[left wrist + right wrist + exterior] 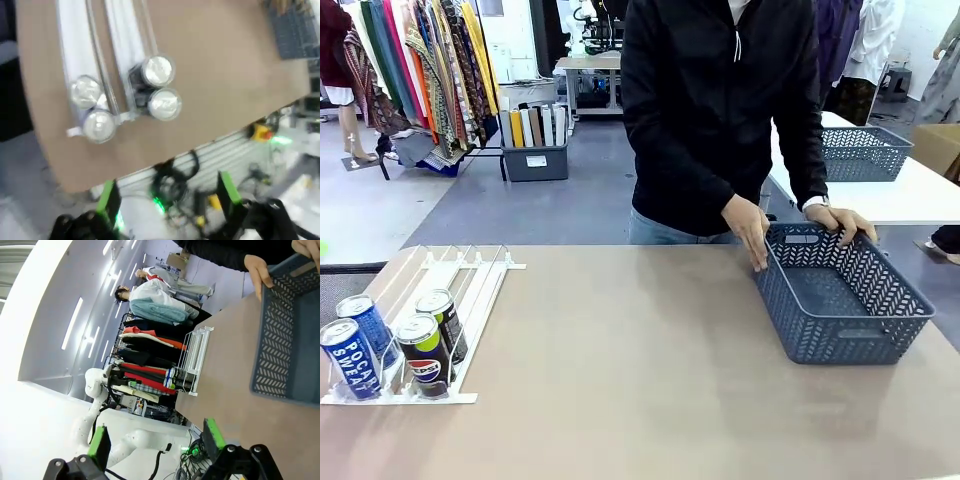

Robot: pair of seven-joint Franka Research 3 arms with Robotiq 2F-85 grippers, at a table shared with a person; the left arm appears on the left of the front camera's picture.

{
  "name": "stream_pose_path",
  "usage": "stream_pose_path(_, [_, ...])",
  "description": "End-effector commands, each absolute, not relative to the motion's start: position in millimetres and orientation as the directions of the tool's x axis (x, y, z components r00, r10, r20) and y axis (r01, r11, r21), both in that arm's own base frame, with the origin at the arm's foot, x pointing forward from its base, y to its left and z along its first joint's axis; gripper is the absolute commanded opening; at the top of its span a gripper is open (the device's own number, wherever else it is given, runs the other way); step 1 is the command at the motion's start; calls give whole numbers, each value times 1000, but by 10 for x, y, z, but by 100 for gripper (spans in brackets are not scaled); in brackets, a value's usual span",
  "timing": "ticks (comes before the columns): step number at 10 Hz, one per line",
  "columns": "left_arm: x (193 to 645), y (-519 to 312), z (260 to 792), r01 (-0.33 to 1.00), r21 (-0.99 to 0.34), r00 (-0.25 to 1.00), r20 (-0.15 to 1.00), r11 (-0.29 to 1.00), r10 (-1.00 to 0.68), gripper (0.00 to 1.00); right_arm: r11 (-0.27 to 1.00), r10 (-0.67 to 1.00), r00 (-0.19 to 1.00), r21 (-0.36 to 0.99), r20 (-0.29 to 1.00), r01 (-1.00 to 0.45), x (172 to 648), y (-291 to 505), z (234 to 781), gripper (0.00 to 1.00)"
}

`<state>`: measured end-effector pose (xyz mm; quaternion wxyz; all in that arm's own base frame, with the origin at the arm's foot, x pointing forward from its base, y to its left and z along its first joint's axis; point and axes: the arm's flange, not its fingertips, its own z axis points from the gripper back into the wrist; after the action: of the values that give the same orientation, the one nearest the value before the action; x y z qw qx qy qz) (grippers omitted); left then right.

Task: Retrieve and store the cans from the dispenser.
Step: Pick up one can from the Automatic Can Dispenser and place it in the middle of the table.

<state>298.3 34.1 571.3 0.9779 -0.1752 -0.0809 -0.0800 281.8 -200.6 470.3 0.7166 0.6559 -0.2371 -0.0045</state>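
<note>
Racks of hanging clothes (420, 70) and a grey bin of upright boards (535, 150) stand on the grey floor behind a tan counter (620, 380), with a white table (920, 200) off to the far right carrying a mesh basket (865, 152).

On the counter's left end lies the dispenser (455, 272), its low end toward the robot. All four cans sit there against the stoppers in two neighbouring lanes: the two blue Pocari Sweat cans (350, 358) one behind the other in the left lane, the two black Pepsi cans (423, 352) likewise just beside them. From the left wrist their silver tops (157, 71) show in two pairs, somewhat blurred.

At the counter's right end rests a blue-grey mesh basket (840, 300), well apart from the dispenser. A person in a black jacket (720, 100) stands at the far side, one hand (750, 228) on the basket's far corner nearest the middle, the other hand (845, 222) on its far rim. Bare counter lies between basket and dispenser.

The left claw (167, 200) hangs above the counter's near edge, fingers wide apart and holding nothing. The right claw (156, 440) is also spread with nothing between its green pads.
</note>
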Motion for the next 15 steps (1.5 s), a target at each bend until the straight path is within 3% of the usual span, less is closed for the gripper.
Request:
stream_pose_path(1, [3068, 102, 5449, 227, 28, 974, 13, 973, -228, 100, 135, -318, 880, 936, 352, -326, 2815, -2025, 4725, 100])
stream_pose_path(3, [3087, -100, 5343, 234, 37, 972, 19, 971, -235, 100, 135, -318, 880, 936, 352, -326, 2815, -2025, 4725, 100])
stream_pose_path(4, [3073, -157, 5409, 278, -83, 958, 92, 957, -271, 100, 135, -318, 880, 936, 352, -326, 2815, -2025, 4725, 100])
stream_pose_path(5, [3091, -175, 5392, 229, 35, 973, 29, 973, -230, 100, 135, -318, 880, 936, 352, -326, 2815, -2025, 4725, 100])
stream_pose_path(8, [3091, -175, 5392, 229, 35, 973, 29, 973, -230, 100, 135, -318, 880, 936, 352, -326, 2815, -2025, 4725, 100])
stream_pose_path(9, [3091, -199, 5371, 255, 18, 966, 33, 967, -255, 100, 135, -318, 880, 936, 352, -326, 2815, -2025, 4725, 100])
stream_pose_path(10, [2992, -207, 5265, 240, -105, 970, 74, 965, -233, 100, 135, -318, 880, 936, 352, -326, 2815, -2025, 4725, 100])
stream_pose_path(12, [2884, -518, 5172, 160, -64, 983, 100, 985, -153, 100, 135, -318, 880, 936, 352, -326, 2815, -2025, 4725, 100])
stream_pose_path(15, [3127, -886, 4917, 165, 3, 981, 98, 986, -165, 100, 135, -318, 880, 936, 352, -326, 2815, -2025, 4725, 100])
